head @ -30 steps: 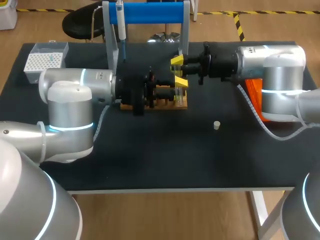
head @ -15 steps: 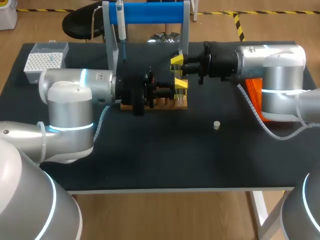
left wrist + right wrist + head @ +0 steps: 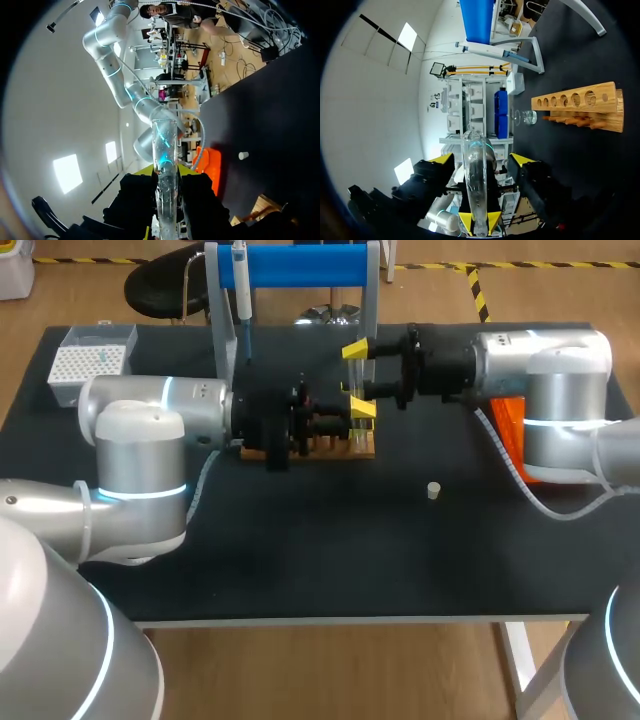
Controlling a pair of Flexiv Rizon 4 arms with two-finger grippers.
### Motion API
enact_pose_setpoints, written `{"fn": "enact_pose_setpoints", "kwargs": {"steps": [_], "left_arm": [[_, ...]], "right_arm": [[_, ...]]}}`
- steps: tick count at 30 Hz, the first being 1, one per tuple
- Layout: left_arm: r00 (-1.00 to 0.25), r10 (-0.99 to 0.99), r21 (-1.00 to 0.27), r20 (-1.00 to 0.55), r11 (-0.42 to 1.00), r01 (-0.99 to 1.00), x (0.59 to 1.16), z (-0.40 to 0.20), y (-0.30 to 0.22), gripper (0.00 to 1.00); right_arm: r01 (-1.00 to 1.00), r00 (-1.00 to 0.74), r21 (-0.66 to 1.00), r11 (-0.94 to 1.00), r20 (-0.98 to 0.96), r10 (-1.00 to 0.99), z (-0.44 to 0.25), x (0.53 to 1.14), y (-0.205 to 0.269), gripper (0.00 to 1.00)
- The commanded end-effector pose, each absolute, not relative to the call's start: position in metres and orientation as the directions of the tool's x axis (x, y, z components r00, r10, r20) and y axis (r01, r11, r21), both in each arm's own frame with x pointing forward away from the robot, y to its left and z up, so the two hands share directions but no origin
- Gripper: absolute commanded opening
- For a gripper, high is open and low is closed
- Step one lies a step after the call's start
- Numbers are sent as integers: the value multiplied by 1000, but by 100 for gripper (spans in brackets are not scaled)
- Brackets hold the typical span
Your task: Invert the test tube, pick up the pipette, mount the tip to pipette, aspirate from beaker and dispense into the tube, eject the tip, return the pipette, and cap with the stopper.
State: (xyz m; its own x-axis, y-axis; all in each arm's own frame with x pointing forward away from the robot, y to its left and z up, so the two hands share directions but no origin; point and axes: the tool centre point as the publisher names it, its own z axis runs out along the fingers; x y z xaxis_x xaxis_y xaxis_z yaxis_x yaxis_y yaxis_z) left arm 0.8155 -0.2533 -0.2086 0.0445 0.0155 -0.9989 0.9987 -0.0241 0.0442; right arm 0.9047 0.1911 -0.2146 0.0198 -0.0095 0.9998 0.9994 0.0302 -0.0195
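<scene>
Over the black table (image 3: 400,560), just above the wooden rack (image 3: 300,452), my right gripper (image 3: 358,378) has spread its 2 fingers off the test tube (image 3: 164,150) (handover done), while my left gripper (image 3: 166,186) pinches it for the pipetting.

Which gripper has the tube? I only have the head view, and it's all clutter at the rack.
Observer: The left gripper is shut on the tube. The left wrist view shows a finger against each side.
Operator: And the right?
Observer: The right gripper is open. In its wrist view the yellow tips stand clear of the tube on both sides.
Operator: Where's the beaker?
Observer: The right wrist view shows the beaker on the table, just past one end of the rack.
</scene>
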Motion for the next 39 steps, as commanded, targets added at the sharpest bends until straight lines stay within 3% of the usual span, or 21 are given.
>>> {"fn": "enact_pose_setpoints", "kwargs": {"steps": [1,5,11,25,34,39], "left_arm": [[46,16,45,-999,-26,999,816,-208,-254,0],[46,16,45,-999,-26,999,816,-208,-254,0],[46,16,45,-999,-26,999,816,-208,-254,0],[46,16,45,-999,-26,999,816,-208,-254,0],[46,16,45,-999,-26,999,816,-208,-254,0],[46,16,45,-999,-26,999,816,-208,-254,0]], "right_arm": [[999,19,-19,30,1000,-8,-214,904,191,100],[999,19,-19,30,1000,-8,-214,904,191,100],[949,-313,315,-9,946,81,-204,885,165,100],[714,-687,701,4,698,204,-222,869,102,100],[564,-810,819,103,525,261,-234,859,93,100],[564,-810,819,103,525,261,-234,859,93,100]]}}
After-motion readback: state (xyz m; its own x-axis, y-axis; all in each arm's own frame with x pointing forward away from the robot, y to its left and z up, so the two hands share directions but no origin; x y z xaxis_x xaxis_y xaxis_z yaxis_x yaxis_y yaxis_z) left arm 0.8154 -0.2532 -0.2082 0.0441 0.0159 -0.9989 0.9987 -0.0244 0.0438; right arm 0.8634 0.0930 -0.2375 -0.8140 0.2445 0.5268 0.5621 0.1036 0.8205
